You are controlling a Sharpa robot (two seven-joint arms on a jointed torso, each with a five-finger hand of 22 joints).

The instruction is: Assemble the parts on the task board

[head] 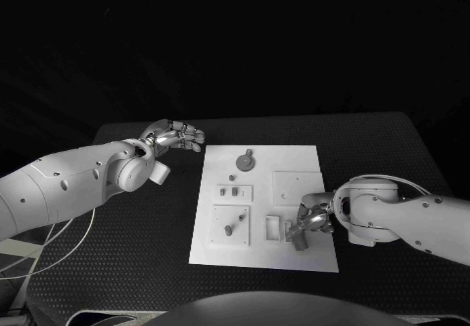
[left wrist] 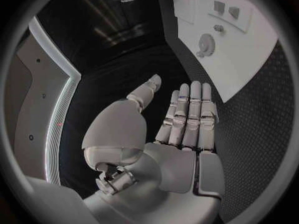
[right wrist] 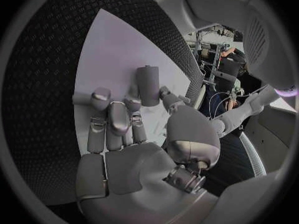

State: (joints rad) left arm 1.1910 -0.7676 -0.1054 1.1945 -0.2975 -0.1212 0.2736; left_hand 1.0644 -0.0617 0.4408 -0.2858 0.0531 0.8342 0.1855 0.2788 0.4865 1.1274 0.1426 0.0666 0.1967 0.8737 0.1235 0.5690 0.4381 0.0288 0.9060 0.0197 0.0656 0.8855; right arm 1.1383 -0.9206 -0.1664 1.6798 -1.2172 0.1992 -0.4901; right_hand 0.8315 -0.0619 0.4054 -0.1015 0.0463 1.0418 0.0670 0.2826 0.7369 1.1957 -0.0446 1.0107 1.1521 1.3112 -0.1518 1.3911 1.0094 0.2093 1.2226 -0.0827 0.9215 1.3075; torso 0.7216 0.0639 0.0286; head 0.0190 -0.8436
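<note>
White against the black textured bench [head: 147, 231], the task board [head: 263, 204] lies flat in the middle, carrying several shallow recessed frames and small grey parts. A round disc-shaped part [head: 245, 161] sits near the board's far end, and a small slanted part [head: 231, 225] rests in a frame toward the near left corner of the board. The right hand [head: 312, 221] is down on the board's near right area, its fingers [right wrist: 118, 119] curled over a grey cylindrical part [right wrist: 148, 84] that lies on the white surface; the fingertips press at or just beside it, but whether they actually grip it cannot be told from these views. In the head view that same part [head: 297, 241] pokes out below the hand, close to the board's right edge. The left hand [head: 174, 137] hovers over bare bench just beyond the board's far left corner, holding nothing, its fingers [left wrist: 190, 114] stretched out straight side by side and the thumb set apart from them. The two hands are well apart.
</note>
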